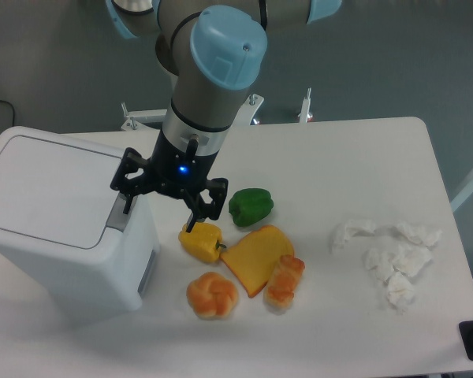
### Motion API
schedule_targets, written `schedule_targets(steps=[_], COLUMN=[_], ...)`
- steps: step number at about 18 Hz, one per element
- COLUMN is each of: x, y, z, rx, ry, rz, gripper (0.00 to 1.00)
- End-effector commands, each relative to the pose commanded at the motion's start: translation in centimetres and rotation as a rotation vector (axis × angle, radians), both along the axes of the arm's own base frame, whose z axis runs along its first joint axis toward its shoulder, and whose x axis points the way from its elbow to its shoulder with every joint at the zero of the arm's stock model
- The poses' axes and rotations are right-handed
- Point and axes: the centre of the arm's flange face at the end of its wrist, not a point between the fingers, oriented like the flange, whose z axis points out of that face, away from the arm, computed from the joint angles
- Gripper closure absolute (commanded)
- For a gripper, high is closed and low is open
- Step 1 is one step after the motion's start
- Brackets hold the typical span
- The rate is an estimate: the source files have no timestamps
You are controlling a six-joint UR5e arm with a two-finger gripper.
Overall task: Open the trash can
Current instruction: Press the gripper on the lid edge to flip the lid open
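Single fixed view from above the white table.

Claw: pointing down, fingers spread wide, nothing between them. One finger sits at the right edge of the trash can lid, over the grey push tab, which it partly hides; I cannot tell if it is touching the tab. The other finger hangs off the can's right side, with its tip just above the yellow pepper. A blue light shows on the claw body.

Trash can: white, boxy, standing to the left of the claw at the table's left edge. Lid flat and closed. The grey tab is on the right rim of the lid, directly under the claw's left-hand finger.

Other items, all to the right of and below the claw:
- yellow pepper just under the right-hand finger, close beside the can's right wall;
- green pepper just right of the claw;
- orange cheese wedge below the green pepper, touching the yellow pepper's right side;
- round bread roll below the yellow pepper;
- a longer pastry resting against the cheese wedge's lower right edge;
- crumpled white tissues well apart from the claw, near the table's right side.
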Motion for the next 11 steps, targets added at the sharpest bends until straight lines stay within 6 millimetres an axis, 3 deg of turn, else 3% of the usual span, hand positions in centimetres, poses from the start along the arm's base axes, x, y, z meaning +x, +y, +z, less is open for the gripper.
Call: schedule_targets(steps=[11], x=[0.02], y=[0.19], z=[-0.65], rx=[-0.009], ry=[-0.003], rz=[0.000], gripper=[0.00])
